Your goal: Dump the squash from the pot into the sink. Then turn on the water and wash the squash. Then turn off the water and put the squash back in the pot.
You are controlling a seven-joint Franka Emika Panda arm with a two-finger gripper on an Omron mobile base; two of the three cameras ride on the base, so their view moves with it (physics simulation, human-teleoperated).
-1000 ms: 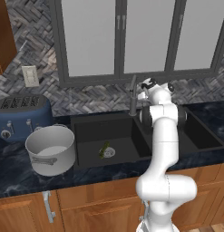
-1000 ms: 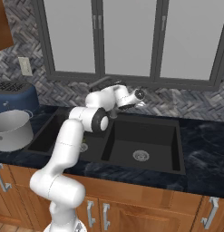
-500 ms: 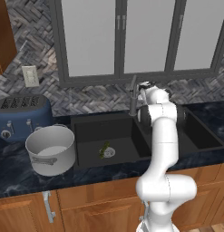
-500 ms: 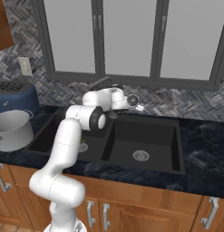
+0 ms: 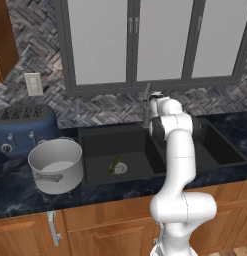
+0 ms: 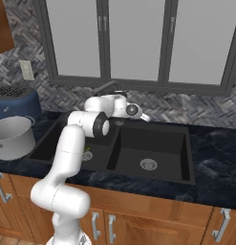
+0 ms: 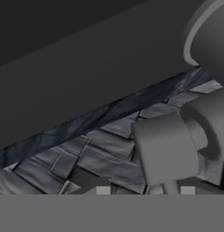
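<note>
The small green squash (image 5: 115, 165) lies by the round drain in the left basin of the black sink (image 5: 95, 137); it also shows at the squash (image 6: 86, 149) in the right base view. The light-grey pot (image 5: 55, 165) stands upright on the counter left of the sink, its inside pale and bare. My gripper (image 7: 145, 191) is up at the dark-grey faucet (image 5: 146, 106) behind the sink, close to its stubby round handle (image 7: 165, 147). Its two tips stand apart, open, with nothing clamped. No water runs from the spout.
A blue toaster (image 5: 25, 130) stands behind the pot against the tiled wall. The right basin (image 6: 150, 148) holds just its drain. Windows rise directly behind the faucet. Wooden cabinet fronts run below the dark marbled counter (image 5: 20, 195).
The hand has dropped slightly and drawn in closer to the faucet handle. Squash and pot have not moved.
</note>
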